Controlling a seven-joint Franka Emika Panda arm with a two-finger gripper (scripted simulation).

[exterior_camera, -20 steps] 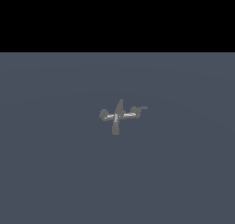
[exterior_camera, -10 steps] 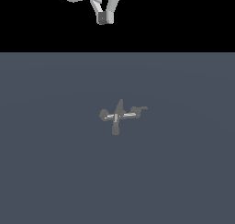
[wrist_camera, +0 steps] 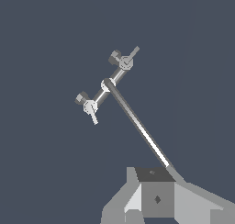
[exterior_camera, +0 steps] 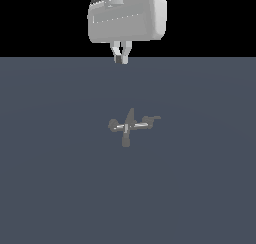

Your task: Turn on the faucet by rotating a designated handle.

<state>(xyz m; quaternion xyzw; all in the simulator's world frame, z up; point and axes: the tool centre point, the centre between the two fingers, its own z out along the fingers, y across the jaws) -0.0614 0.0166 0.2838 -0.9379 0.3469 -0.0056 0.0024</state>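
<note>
The faucet is a small dull-grey cross lying on the flat grey floor in the middle of the exterior view. Its handle, the short arm with a flat T-like tip, points to the exterior view's right. The opposite arm has a rounded end. My gripper hangs well above and behind the faucet, fingers together and empty. In the wrist view the faucet shows a streaked bar and a long spout reaching toward my fingers. I cannot tell there which bar end is the handle.
The white body of the hand fills the top centre of the exterior view against a black background. Only the flat grey floor surrounds the faucet.
The hand has come into the exterior view from the top edge and now shows much larger and lower. The faucet has not moved.
</note>
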